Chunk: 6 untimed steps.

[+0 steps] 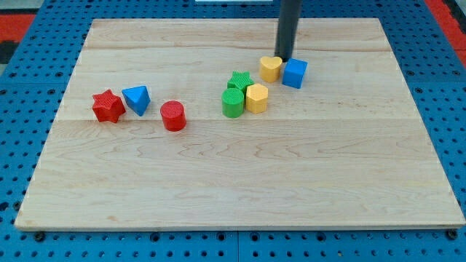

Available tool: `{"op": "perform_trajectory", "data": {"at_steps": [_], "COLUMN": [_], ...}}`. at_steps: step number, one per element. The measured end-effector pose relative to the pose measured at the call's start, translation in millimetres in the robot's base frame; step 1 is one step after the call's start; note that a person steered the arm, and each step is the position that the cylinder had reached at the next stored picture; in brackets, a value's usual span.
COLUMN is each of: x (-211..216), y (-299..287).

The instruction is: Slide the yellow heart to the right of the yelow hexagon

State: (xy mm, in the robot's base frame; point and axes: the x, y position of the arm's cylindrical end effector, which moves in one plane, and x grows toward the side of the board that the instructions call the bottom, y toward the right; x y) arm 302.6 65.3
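my tip [284, 58] is down on the tabletop [218, 189], wedged at the top of the narrow gap between the yellow heart [271, 68] and the blue cube [294, 73]. the heart lies just to the tip's left and a touch toward the view's bottom, touching or nearly touching the rod; the cube sits just as close on the tip's right. there is no hand on this arm (only a plain dark rod), so there is nothing to stand apart or together, and nothing is clamped.

the relation that matters: the yellow hexagon [256, 97] lies below the tip and to its left, beneath the heart, with the green cylinder [232, 102] touching it on its far side and the green star [239, 79] just above that. the spot the heart needs, on the hexagon's right, is almost straight below the tip. from here i judge the tip is on the wrong side for a downward shove; it would want to come round to the heart's top edge and press toward the view's bottom, keeping clear of the cube.

the wood is smooth and pale, with open room below and right of the hexagon. the red star [108, 106], blue triangle [137, 99] and red cylinder [173, 116] sit well off to the tip's left.
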Motion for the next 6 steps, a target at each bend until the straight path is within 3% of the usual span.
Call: {"op": "perform_trajectory", "data": {"at_steps": [1,3,4,6], "x": [13.7,-17.0,36.7,52.7], "y": [-38.2,-0.6,27.5,17.5]}}
